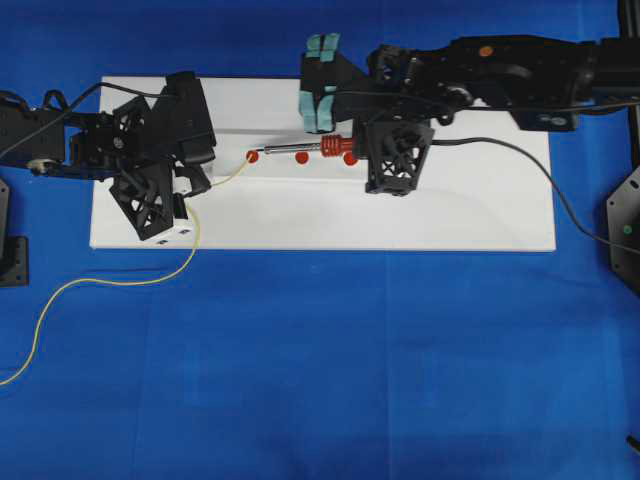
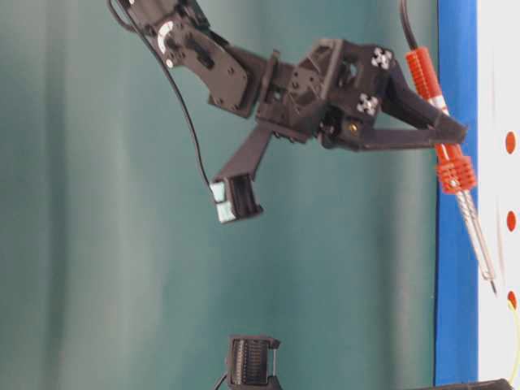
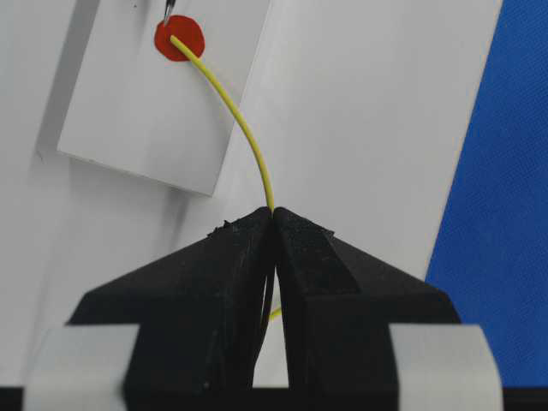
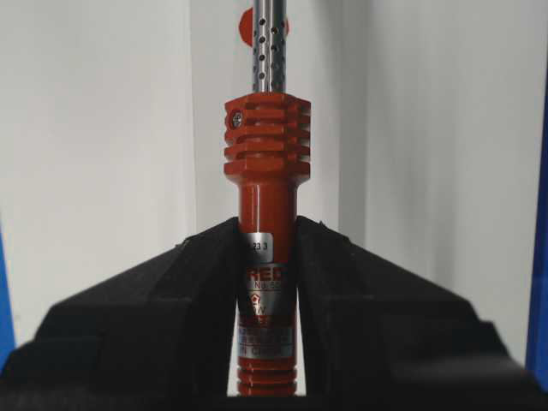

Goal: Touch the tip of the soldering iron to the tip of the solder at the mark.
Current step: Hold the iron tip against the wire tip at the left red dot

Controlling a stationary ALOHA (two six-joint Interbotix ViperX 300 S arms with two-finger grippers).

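On the white board [image 1: 480, 215] at the middle of the overhead view, we have both tools in hand. Our right gripper [image 4: 269, 257] is clamped on the red handle of the soldering iron [image 1: 305, 150], which points left with its tip close to the leftmost red mark [image 1: 252, 156]. Our left gripper [image 3: 273, 224] is pinched shut on the solder [image 3: 240, 124], whose free end lies on that same mark [image 3: 178, 38] at the top left of the left wrist view. There the iron's tip just enters the frame at the mark's upper edge; whether it touches the solder we cannot tell.

We judge the iron stiff and light, and the ribbed handle gives a sure hold well behind the metal shaft. The solder looks thin, soft and easily bent: it already bows between our jaws and the mark, so a firm push from the iron would likely shove its end aside. Holding it near the end keeps it steadier.

Two more red dots [image 1: 302, 157] lie under the iron's shaft and are not the target. The iron's black cord [image 1: 520, 150] trails right and the solder's slack loops over the blue cloth [image 1: 320, 380] at lower left; neither blocks the approach.
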